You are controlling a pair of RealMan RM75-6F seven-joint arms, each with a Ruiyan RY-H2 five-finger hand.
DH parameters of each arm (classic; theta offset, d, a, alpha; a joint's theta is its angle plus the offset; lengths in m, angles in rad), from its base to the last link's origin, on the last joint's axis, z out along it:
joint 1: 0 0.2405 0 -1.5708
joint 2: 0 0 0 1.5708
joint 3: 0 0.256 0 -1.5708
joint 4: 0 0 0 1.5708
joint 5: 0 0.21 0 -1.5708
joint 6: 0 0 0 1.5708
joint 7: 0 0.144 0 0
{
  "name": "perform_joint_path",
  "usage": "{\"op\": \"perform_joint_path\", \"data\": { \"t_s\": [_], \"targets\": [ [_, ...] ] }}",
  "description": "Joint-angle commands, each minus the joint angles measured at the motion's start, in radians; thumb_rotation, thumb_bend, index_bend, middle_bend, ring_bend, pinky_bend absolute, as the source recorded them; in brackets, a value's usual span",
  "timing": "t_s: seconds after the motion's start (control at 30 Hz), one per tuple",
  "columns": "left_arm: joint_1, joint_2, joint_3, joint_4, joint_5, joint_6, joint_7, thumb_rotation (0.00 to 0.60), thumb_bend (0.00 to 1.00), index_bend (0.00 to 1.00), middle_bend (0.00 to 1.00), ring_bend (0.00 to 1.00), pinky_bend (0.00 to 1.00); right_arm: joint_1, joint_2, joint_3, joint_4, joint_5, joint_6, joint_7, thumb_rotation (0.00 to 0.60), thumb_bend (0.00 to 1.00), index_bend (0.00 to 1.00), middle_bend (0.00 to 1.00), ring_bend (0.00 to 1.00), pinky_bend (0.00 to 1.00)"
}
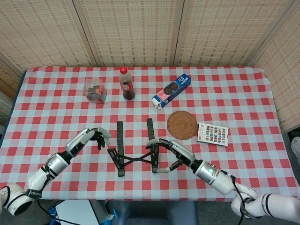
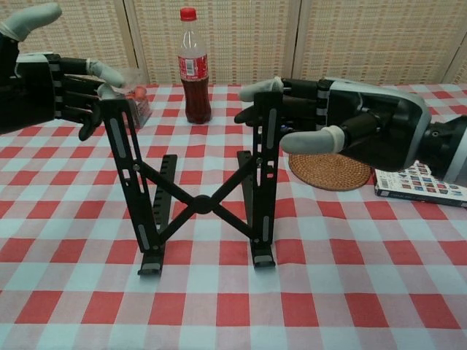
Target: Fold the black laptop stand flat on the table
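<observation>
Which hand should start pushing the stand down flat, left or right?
Right, probably. The right hand already wraps the top of the laptop stand's right rail, thumb and fingers on either side. The left hand only sits beside the left rail's top, with no clear grip.

The laptop stand (image 2: 201,200) stands opened near the front edge of the tabletop (image 2: 350,292), its two raised bars joined by a crossed brace. The left hand (image 2: 69,91) rests its fingers (image 2: 109,73) against the top of the left bar. The right hand (image 2: 328,117) has its fingers at the top of the right bar, thumb extended below (a firm grip cannot be confirmed). A cola bottle (image 2: 194,65) stands upright towards the far edge. A round woven coaster (image 2: 330,172) lies behind the right hand. A printed card box (image 2: 419,182) lies just right of the coaster.
</observation>
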State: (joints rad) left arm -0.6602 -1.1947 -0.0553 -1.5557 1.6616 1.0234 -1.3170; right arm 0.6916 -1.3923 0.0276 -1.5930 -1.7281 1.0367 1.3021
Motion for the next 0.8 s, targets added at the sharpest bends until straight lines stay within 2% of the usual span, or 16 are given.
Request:
{"op": "perform_joint_path", "data": {
  "t_s": [0.03, 0.27, 0.8],
  "targets": [
    [0.014, 0.030, 0.030, -0.036, 0.031, 0.034, 0.024, 0.037, 0.21, 0.39, 0.51, 0.53, 0.59, -0.009, 0.017, -0.028, -0.025, -0.019, 0.025, -0.009, 0.600, 0.00, 0.22, 0.26, 0.10, 0.10],
    [0.018, 0.063, 0.078, -0.081, 0.069, 0.060, 0.060, 0.038, 0.21, 0.38, 0.51, 0.53, 0.59, -0.005, 0.032, -0.074, -0.049, -0.041, 0.048, -0.024, 0.600, 0.00, 0.22, 0.26, 0.10, 0.10],
    [-0.005, 0.048, 0.104, -0.080, 0.046, 0.059, 0.064, 0.037, 0.21, 0.38, 0.51, 0.53, 0.59, 0.049, -0.040, -0.061, 0.029, 0.035, -0.006, -0.003, 0.600, 0.00, 0.22, 0.26, 0.11, 0.10]
  ]
}}
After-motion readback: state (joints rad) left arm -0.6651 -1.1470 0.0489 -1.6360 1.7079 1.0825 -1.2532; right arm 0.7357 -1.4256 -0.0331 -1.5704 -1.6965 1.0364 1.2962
